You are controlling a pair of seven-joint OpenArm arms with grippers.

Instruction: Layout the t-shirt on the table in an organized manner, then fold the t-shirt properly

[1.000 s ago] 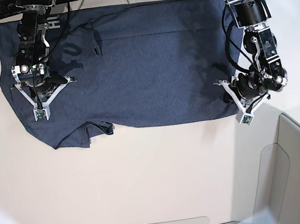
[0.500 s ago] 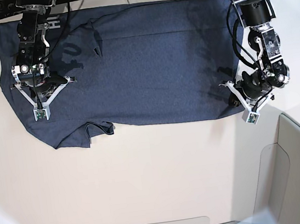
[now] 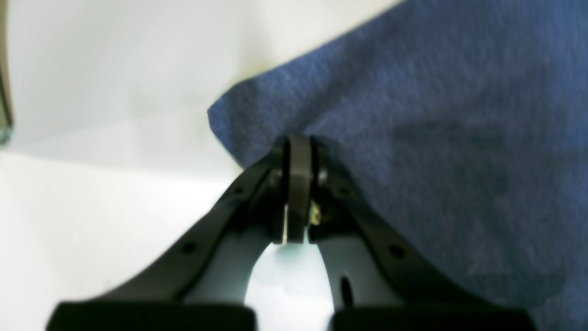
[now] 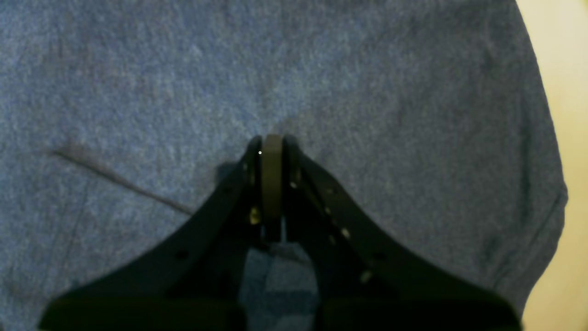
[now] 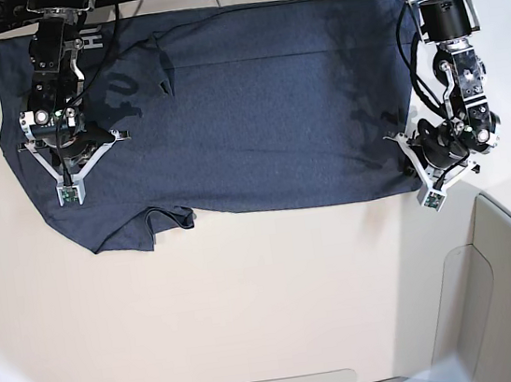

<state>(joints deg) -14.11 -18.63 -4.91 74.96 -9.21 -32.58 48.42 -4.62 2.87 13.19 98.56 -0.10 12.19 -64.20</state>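
- The t-shirt (image 5: 226,110) lies spread across the far half of the table (image 5: 252,304), one garment only, mostly flat, with a small crumpled flap on its near edge.
- The left hand (image 5: 414,166) sits at the shirt's hem corner on the base view's right; its jaws are together, and the wrist view shows them pinched right at the cloth's edge (image 3: 257,124), apparently clamped on that corner.
- The right hand (image 5: 78,146) is raised over the shirt near the sleeve end, jaws together; whether it holds cloth cannot be told.
- Risk: the left grip is shallow, so a pull could let the hem slip free.
- Risk: tension from one side could drag the whole shirt, or bunch it under the right hand.
- Risk: the folded flap (image 5: 170,221) may stay creased if it is not smoothed before folding.
- Count: one t-shirt, one table, two hands.
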